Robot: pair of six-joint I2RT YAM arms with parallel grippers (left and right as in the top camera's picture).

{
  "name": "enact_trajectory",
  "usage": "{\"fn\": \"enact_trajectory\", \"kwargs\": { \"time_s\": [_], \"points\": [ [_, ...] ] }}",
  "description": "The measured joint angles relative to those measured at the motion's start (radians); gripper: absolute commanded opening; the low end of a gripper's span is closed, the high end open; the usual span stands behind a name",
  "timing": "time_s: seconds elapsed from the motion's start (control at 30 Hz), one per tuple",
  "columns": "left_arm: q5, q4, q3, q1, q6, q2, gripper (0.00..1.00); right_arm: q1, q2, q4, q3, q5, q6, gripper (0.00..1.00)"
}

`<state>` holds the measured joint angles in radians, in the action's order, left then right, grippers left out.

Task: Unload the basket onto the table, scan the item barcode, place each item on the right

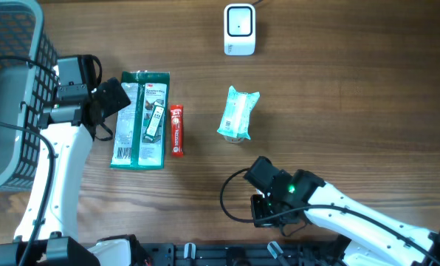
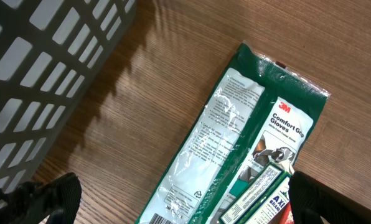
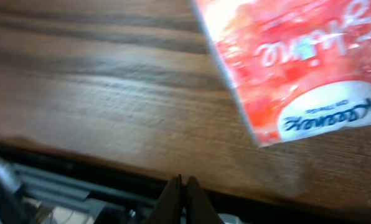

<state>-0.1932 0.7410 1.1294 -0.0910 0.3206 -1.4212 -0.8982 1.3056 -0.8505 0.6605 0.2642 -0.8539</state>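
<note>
The white barcode scanner (image 1: 239, 29) stands at the table's far edge. A green 3M gloves pack (image 1: 139, 120) lies flat at the left, with a thin red bar (image 1: 176, 130) beside it and a teal wipes packet (image 1: 238, 112) at mid-table. My left gripper (image 1: 117, 103) hovers open over the gloves pack (image 2: 235, 143), well above it, not touching. My right gripper (image 3: 182, 186) is shut on nothing near the table's front edge. A red-orange packet (image 3: 297, 62) lies beside it.
A grey mesh basket (image 1: 6, 89) fills the far left, and its wall (image 2: 42, 74) is close to my left gripper. The right arm (image 1: 308, 196) reaches in from the lower right. A black rail (image 1: 205, 255) runs along the front edge.
</note>
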Motion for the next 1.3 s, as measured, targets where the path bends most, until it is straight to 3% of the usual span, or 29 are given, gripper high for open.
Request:
{"fn": "enact_trajectory", "kwargs": {
  "time_s": [0.4, 0.6, 0.97, 1.3],
  "points": [
    [0.0, 0.0, 0.0, 0.0, 0.0, 0.0, 1.0, 0.033, 0.191, -0.053, 0.0, -0.14, -0.049, 0.1],
    [0.0, 0.0, 0.0, 0.0, 0.0, 0.0, 1.0, 0.256, 0.195, -0.063, 0.011, -0.198, -0.011, 0.12],
    [0.0, 0.0, 0.0, 0.0, 0.0, 0.0, 1.0, 0.546, 0.195, 0.22, 0.048, -0.216, 0.181, 0.12],
    [0.0, 0.0, 0.0, 0.0, 0.0, 0.0, 1.0, 0.686, 0.174, -0.05, 0.208, 0.058, 0.377, 0.16]
  ]
}}
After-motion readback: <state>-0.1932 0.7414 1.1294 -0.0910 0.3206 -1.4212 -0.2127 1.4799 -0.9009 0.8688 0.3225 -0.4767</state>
